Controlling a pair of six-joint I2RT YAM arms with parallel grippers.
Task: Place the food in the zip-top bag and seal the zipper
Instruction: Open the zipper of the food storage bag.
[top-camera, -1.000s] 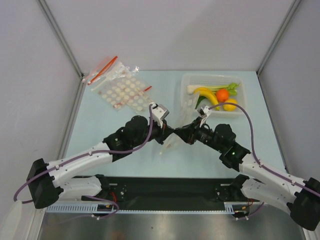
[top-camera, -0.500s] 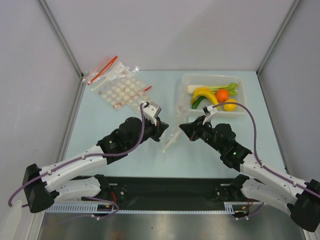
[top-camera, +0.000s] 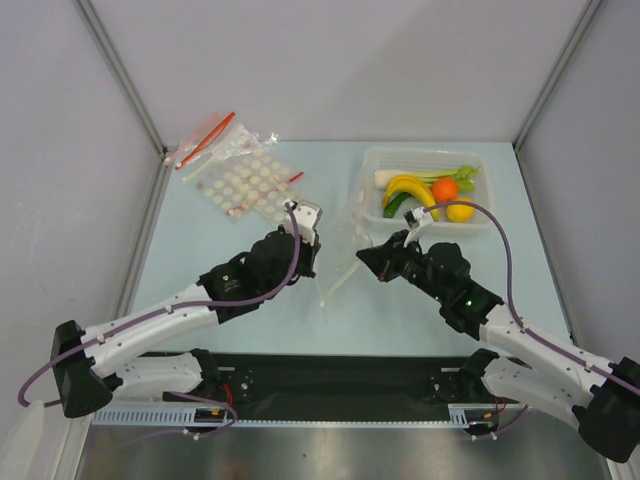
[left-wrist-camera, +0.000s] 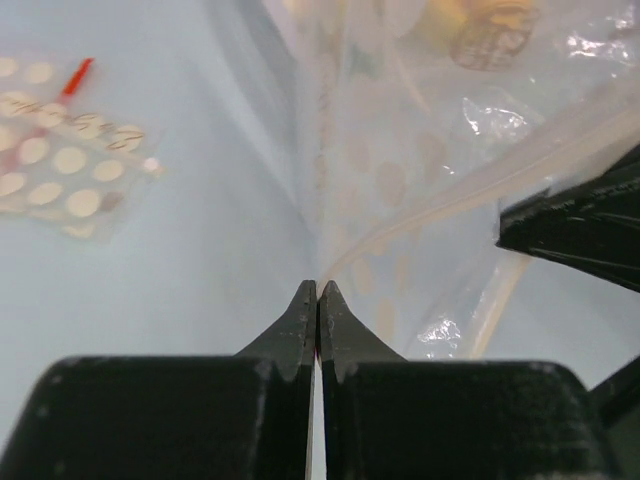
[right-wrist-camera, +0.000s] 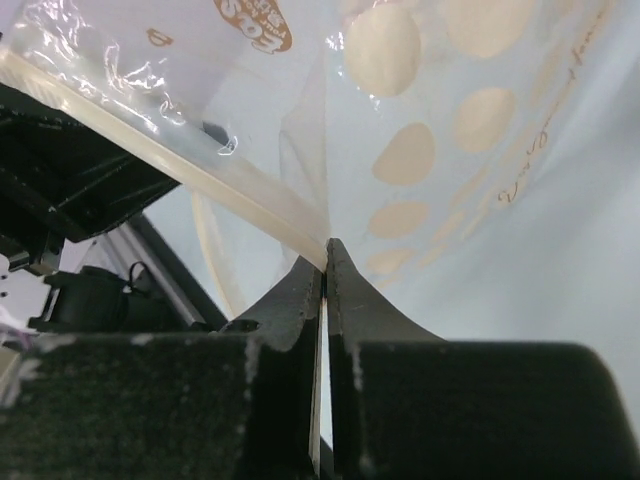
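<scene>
From above, both arms reach in from the near edge with elbows bent, converging on the near side of the basket (top-camera: 420, 152); the zip-top bag (top-camera: 343, 252) is stretched between the left end effector (top-camera: 316, 262) and the right end effector (top-camera: 364, 258); the food (top-camera: 430, 192) lies in the basket.

Left wrist: 2 fingers (left-wrist-camera: 290, 330) are pinched together on the bag's film; the zipper (left-wrist-camera: 470, 185) runs off right.

Right wrist: the end effector is clamped tight on the bag's zipper edge.

Spare dotted bags (top-camera: 235, 170) lie left of mesh basket (top-camera: 425, 152).
</scene>
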